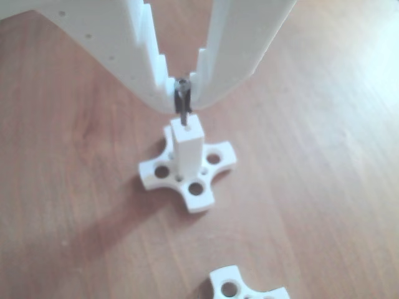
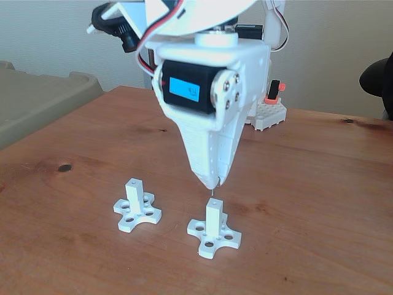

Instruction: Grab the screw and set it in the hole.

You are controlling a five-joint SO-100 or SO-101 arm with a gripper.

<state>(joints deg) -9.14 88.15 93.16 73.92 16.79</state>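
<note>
My white gripper point(image 1: 182, 93) is shut on the thin dark screw point(image 1: 183, 107), which hangs point-down from between the fingertips. Its lower end is just above the top of a white post point(image 1: 186, 148) with a cross-shaped base point(image 1: 198, 187), over the tiny hole point(image 1: 184, 125) in the square tip. In the fixed view the gripper point(image 2: 213, 183) stands straight above the same post point(image 2: 213, 216), and the screw point(image 2: 212, 193) shows as a thin line between the two.
A second white post on a cross base point(image 2: 136, 206) stands to the left in the fixed view; a corner of such a base point(image 1: 246, 288) shows at the bottom of the other view. A white and orange block point(image 2: 270, 109) sits far back on the wooden table point(image 2: 319, 203).
</note>
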